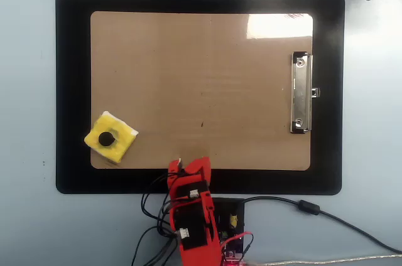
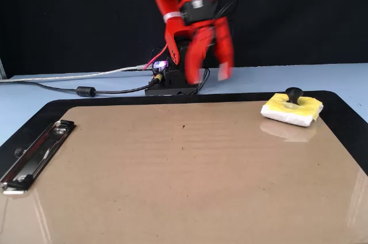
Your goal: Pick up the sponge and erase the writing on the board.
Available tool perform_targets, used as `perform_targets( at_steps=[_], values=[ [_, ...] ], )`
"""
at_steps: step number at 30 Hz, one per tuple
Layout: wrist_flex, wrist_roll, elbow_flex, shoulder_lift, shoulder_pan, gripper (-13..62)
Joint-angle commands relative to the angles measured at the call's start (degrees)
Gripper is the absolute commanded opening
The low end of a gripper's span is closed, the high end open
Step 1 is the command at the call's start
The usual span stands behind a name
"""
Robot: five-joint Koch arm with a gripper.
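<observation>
I see the small square yellow sponge (image 1: 110, 138) with its round black knob sitting free at the lower left corner of the large glossy tan-brown clipboard board (image 1: 201, 71) in the overhead view, its left edge just overhanging the board's rim onto the bigger black mat (image 1: 72, 90). In the fixed view the sponge (image 2: 291, 109) lies at the far right of the board (image 2: 172, 180), white underside down, knob up, nothing touching it.

My red end effector (image 2: 209, 75) hangs in the air above the far edge of the mat (image 2: 345, 111), blurred, its two jaws pointing down with a clear gap between them and nothing held. In the overhead view the end effector (image 1: 188, 167) sits over the lower rim of the board, near the middle, well apart from the sponge.

I make out almost no writing: one tiny dark mark (image 1: 202, 124) near the board's centre, seen also in the fixed view (image 2: 183, 126). The rest of the tan surface looks bare and glossy, with a bright glare patch toward the upper right in the overhead view.

The silver metal clip (image 1: 301, 93) lies along the board's right edge in the overhead view, on the near left in the fixed view (image 2: 34, 155). Between the clip and the sponge the board is open across its whole width.

The mat frames the board on all sides, resting on the pale blue table (image 1: 25, 90). The arm's base (image 2: 172, 82) stands just beyond the mat's far edge in the fixed view, with cables (image 2: 69, 86) trailing left across the table.
</observation>
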Motion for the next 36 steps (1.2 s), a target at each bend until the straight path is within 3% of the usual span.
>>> perform_targets(
  at_steps=[1, 10, 36],
  values=[
    [6.0, 7.3, -0.2, 2.0, 7.5, 33.5],
    [17.3, 12.8, 15.1, 3.0, 15.0, 34.5],
    [17.4, 13.1, 15.2, 3.0, 15.1, 34.4]
  ],
)
